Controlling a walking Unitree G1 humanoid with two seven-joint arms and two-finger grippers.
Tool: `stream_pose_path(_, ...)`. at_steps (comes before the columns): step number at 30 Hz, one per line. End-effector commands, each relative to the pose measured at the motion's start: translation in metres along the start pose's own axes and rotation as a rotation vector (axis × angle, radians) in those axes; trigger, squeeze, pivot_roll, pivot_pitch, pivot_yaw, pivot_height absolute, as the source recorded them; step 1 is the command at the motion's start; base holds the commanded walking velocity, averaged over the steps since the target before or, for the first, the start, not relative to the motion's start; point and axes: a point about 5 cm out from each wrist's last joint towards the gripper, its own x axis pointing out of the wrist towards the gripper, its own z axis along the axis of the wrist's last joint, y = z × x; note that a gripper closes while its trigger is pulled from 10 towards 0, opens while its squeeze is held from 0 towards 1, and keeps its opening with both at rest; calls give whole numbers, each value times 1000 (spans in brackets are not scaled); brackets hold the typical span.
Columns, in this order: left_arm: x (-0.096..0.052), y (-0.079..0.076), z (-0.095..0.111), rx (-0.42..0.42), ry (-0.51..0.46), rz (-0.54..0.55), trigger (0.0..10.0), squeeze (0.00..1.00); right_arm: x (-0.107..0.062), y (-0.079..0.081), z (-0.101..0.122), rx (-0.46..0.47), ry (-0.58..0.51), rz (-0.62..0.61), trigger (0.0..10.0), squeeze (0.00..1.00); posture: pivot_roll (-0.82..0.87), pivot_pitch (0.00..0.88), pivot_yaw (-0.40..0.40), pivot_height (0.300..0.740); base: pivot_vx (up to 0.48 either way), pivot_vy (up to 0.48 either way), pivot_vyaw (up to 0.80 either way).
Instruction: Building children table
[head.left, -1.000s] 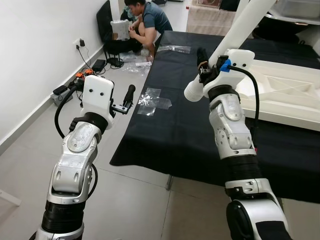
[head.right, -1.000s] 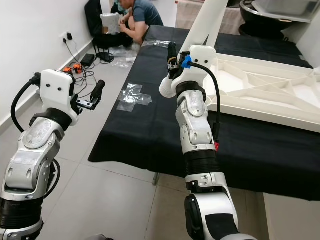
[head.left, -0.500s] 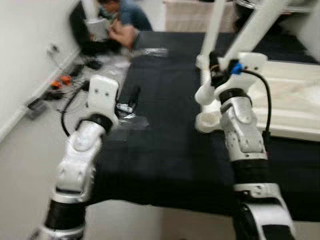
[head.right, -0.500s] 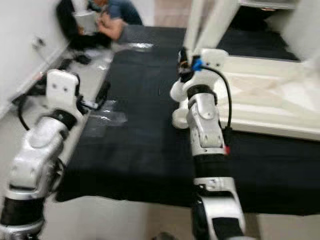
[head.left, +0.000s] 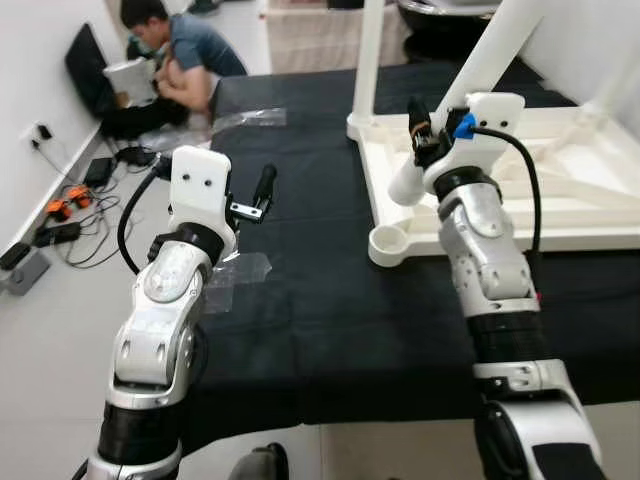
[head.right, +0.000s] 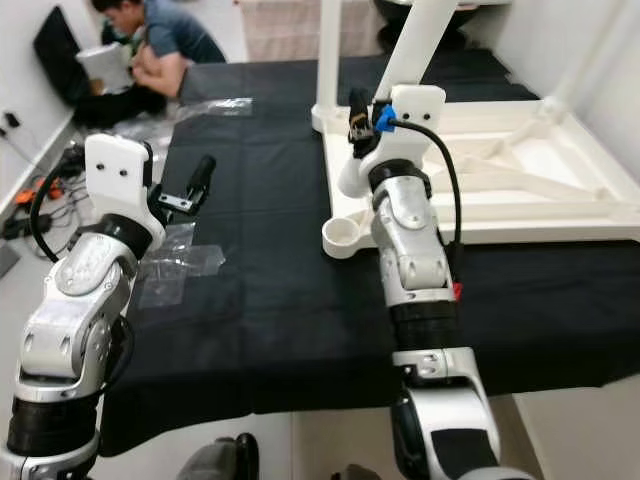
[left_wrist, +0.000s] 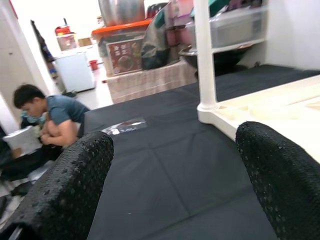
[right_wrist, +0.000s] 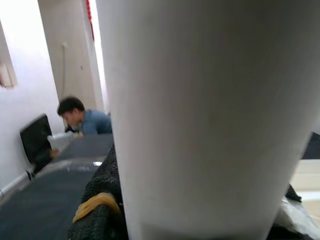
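Closest to me, the left gripper (head.left: 262, 190) hovers over the black cloth (head.left: 300, 300) near its left edge, its two black fingers (left_wrist: 75, 185) spread wide apart with nothing between them. Just below it crossed strips of clear tape lie flat on the cloth. The right gripper (head.left: 418, 128) is raised and clamped around a white table leg (head.left: 480, 70), holding it tilted; how tightly is hard to judge, since the leg hides most of the fingers. Beyond, the upturned white tabletop (head.left: 560, 190) rests on the cloth, an empty round socket (head.left: 390, 243) at its near corner and one leg (head.left: 367, 60) standing upright at the far corner. Farther back, a person (head.left: 170, 55) crouches on the floor by the wall.
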Motion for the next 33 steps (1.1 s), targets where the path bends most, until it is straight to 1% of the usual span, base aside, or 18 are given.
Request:
stream_pose_path(1, -3, 0, -2, -2, 16, -2, 10000, 0, 5, 11, -1, -13, 32, 61, 10000, 0, 81, 112, -39, 740, 0, 0, 0)
stream_pose_path(2, -5, -1, -3, -8, 28, -10, 10000, 0, 7, 10, -4, -25, 66, 80, 10000, 0, 85, 116, -44, 740, 0, 0, 0)
stream_pose_path(3, -10, -6, -8, -22, 51, -41, 10000, 0, 13, 8, -5, -30, 91, 104, 10000, 0, 88, 128, -50, 740, 0, 0, 0)
stream_pose_path(5, -20, -16, -13, -50, 81, -101, 10000, 0, 23, 3, -2, -23, 95, 125, 10000, 0, 85, 141, -52, 740, 0, 0, 0)
stream_pose_path(7, -25, -23, -14, -59, 87, -138, 10000, 0, 28, 2, 0, -4, 86, 147, 10000, 0, 88, 149, -57, 740, 0, 0, 0)
stream_pose_path(9, -27, -26, -13, -60, 87, -151, 10000, 0, 29, 2, 2, 7, 83, 161, 10000, 0, 91, 154, -60, 740, 0, 0, 0)
stream_pose_path(10, -30, -30, -14, -57, 102, -157, 10000, 0, 33, -2, 6, 45, 71, 120, 10000, 0, 95, 159, -60, 740, 0, 0, 0)
stream_pose_path(12, -31, -31, -14, -61, 102, -154, 10000, 0, 34, -4, 7, 63, 69, 98, 10000, 0, 95, 169, -64, 740, 0, 0, 0)
stream_pose_path(17, -32, -27, -14, -57, 108, -132, 10000, 0, 29, 1, 3, 72, 76, 91, 10000, 0, 84, 178, -57, 740, 241, 0, 0)
stream_pose_path(19, -29, -18, -14, -64, 118, -93, 10000, 0, 25, 5, -4, 76, 91, 110, 10000, 0, 82, 180, -57, 740, 366, -124, 0)
stream_pose_path(23, -29, -16, -13, -53, 117, -87, 10000, 0, 25, 5, -6, 81, 94, 116, 10000, 0, 82, 180, -58, 740, 366, -257, 0)
stream_pose_path(24, -28, -13, -13, -49, 115, -68, 10000, 0, 24, 5, -6, 85, 94, 108, 10000, 0, 81, 181, -59, 740, 368, -270, 0)
stream_pose_path(27, -27, -9, -14, -62, 118, -46, 10000, 0, 24, 5, -6, 86, 88, 106, 10000, 0, 78, 175, -62, 740, 335, -290, 0)
stream_pose_path(28, -27, -5, -15, -63, 129, -10, 10000, 0, 24, 4, -6, 92, 81, 101, 10000, 0, 79, 175, -65, 740, 0, 0, 0)
stream_pose_path(30, -27, -5, -15, -63, 129, -10, 10000, 0, 24, 4, -6, 92, 81, 101, 10000, 0, 79, 175, -65, 740, 0, 0, 0)
stream_pose_path(31, -27, -2, -16, -58, 130, 13, 10000, 0, 24, 4, -4, 100, 73, 96, 10000, 0, 75, 171, -66, 740, 0, 0, 0)
stream_pose_path(32, -28, -1, -17, -54, 132, 24, 10000, 0, 26, 6, 3, 136, 42, 124, 10000, 0, 80, 167, -70, 740, 0, 0, 0)
stream_pose_path(33, -28, -1, -17, -54, 132, 24, 10000, 0, 26, 6, 3, 136, 42, 124, 10000, 0, 80, 167, -70, 740, 0, 0, 0)
